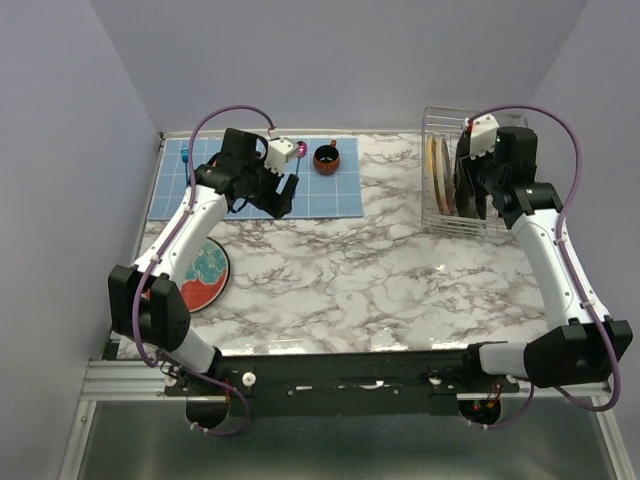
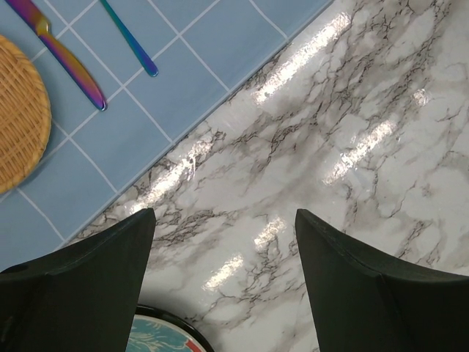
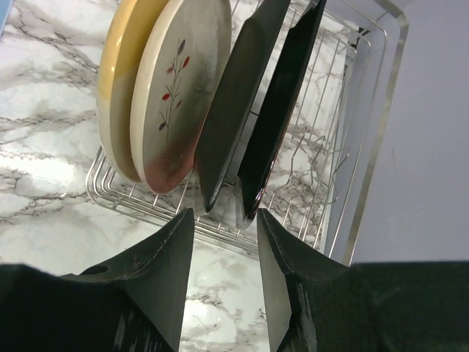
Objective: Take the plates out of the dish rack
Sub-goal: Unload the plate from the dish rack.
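Right gripper (image 3: 226,217) is hovering at the dish rack (image 3: 370,132), jaws half-parted and empty, lining up with the edge of a dark plate (image 3: 238,103). Left gripper (image 2: 225,214) is hanging wide open, holding nothing.

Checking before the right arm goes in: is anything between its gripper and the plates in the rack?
Nothing visible. In the right wrist view the right gripper faces the two dark plates directly; only the dish rack's low wire rim runs beneath their edges.
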Controlling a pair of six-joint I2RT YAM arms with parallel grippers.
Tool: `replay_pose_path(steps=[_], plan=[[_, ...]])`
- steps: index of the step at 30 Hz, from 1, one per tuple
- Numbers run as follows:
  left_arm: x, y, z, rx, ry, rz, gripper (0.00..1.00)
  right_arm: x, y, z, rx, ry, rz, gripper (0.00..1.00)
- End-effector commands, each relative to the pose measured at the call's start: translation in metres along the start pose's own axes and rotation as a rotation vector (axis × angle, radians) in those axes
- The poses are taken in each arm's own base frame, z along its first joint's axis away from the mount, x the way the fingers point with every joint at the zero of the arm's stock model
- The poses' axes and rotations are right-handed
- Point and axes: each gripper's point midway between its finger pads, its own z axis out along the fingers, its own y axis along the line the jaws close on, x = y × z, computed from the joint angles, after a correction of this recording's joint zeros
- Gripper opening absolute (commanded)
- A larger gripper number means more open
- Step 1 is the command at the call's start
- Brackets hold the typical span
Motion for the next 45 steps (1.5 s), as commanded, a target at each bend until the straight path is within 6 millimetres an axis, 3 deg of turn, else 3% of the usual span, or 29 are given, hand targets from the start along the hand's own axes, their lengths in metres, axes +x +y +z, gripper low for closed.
replay_pose_path(steps=[1,17,28,45], plan=[[-0.007,-0.001,-0.005,-0.002,-0.029,0.032,0.86,0.002,-0.003,0.006,0.006,-0.015,0.029,0.48],[-0.003,0.0,-0.004,-0.012,-0.027,0.044,0.86,0.021,-0.015,0.013,0.03,0.004,0.021,0.46],[-0.002,0.001,-0.003,-0.013,-0.022,0.044,0.86,0.038,-0.018,0.034,0.034,0.029,0.026,0.45],[0.002,0.003,0.002,-0.019,-0.008,0.051,0.86,0.047,-0.015,0.068,0.017,0.051,0.036,0.44]])
